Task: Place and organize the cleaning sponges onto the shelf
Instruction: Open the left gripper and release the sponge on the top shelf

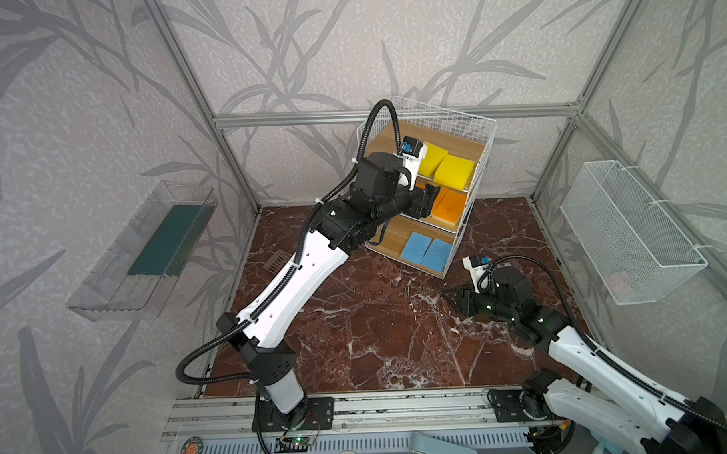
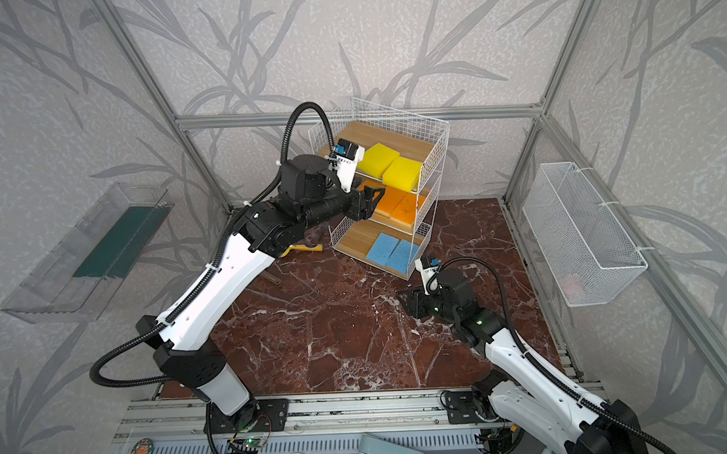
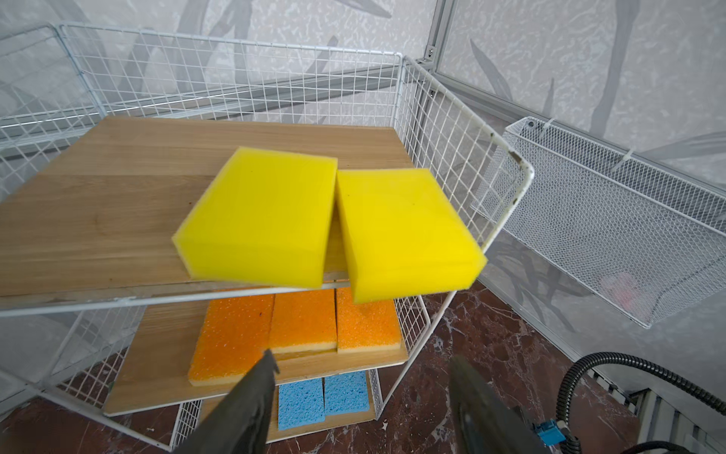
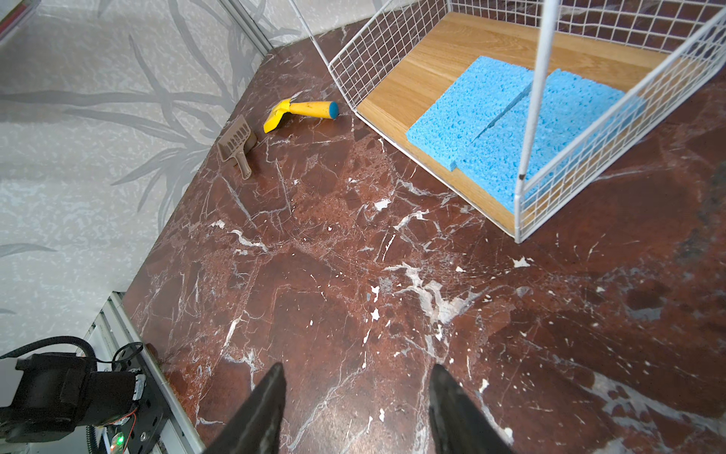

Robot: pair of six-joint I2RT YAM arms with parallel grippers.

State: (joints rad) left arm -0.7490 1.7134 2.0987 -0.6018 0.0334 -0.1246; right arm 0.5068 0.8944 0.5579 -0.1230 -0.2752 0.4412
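Left claw (image 3: 363, 355) is hanging open, empty, before white wire three-tier shelf (image 3: 243, 70) | three orange rectangular foam sponges (image 3: 302, 326) are lying just ahead on middle board (image 3: 157, 353), long axes running inward | right claw (image 4: 358, 366) is hovering open, farther off.

Bright even light, blurred, warped edges

Walls (image 1: 347, 49): three, pale grey paper with a darker grey leaf pattern, set in an aluminium frame (image 1: 287, 117). Floor (image 1: 378, 340): red-brown marble surface with white veins, evenly lit. Fittings: clear plastic tray (image 1: 106, 282) with dark green liner (image 1: 167, 243) on one side wall; long white mesh basket (image 1: 628, 231) on the opposite wall.
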